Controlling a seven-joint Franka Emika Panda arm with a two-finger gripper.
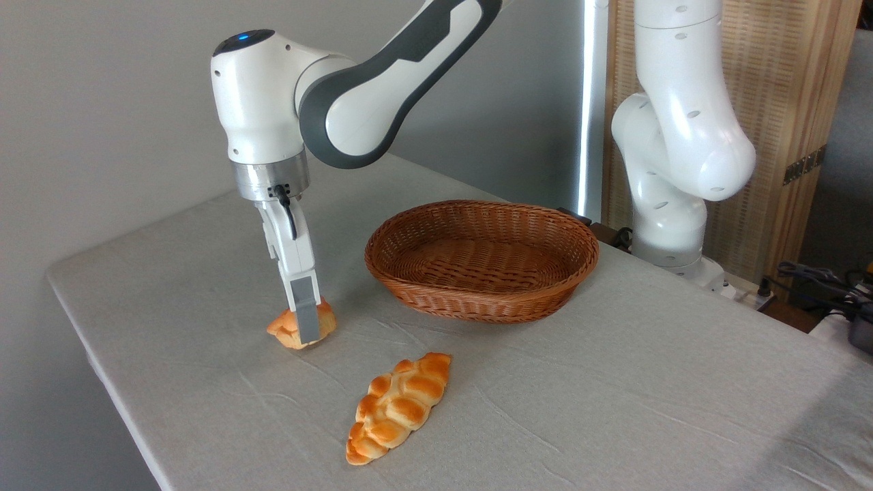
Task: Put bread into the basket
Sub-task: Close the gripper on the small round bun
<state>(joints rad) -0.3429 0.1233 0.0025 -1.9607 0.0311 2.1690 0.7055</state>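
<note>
Woven wicker basket (481, 300), glazed bread (285, 331)

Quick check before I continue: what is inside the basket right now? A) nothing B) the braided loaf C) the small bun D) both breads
A: the basket shows only bare weave inside, while the small bun sits between the fingers of the end effector to its left, and the braided loaf lies on the table in front.

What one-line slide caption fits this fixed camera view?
Gripper open around the small bun at the table, beside an empty wicker basket; braided loaf lies nearer.
</note>
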